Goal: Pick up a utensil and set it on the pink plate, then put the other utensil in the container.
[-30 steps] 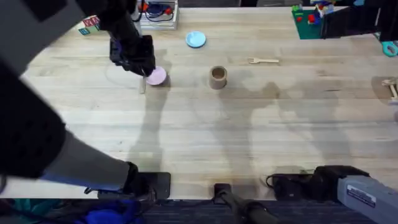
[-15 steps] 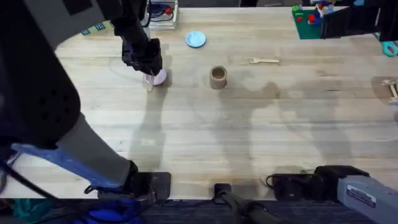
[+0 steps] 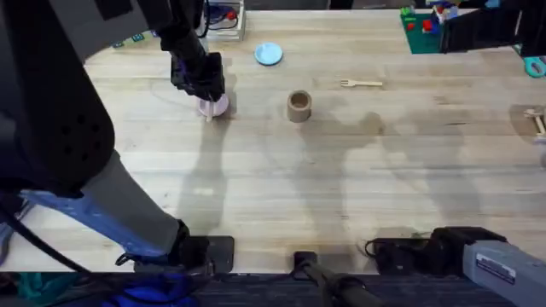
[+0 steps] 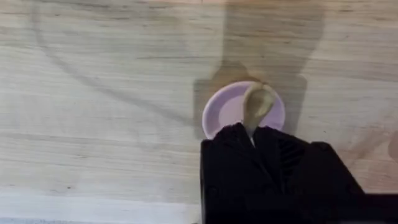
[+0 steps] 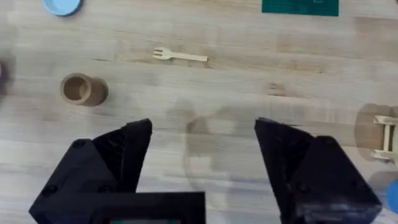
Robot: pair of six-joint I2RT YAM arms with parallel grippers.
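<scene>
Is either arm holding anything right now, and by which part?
The left gripper holds the wooden spoon by its handle, bowl end over the pink plate. The right gripper is open and holds nothing.

Light-blue plate [image 3: 268, 54], green block set [image 3: 420, 30]

The table [image 3: 281, 188] is seen from above by the overhead camera, facing forward. The pink plate [image 4: 231, 107] is framed closely just beyond the left fingers [image 4: 292, 155]. From farther back, the container [image 5: 83, 89] and fork [image 5: 179, 56], shared with overhead, are taken in beyond the right fingers [image 5: 127, 149].
</scene>
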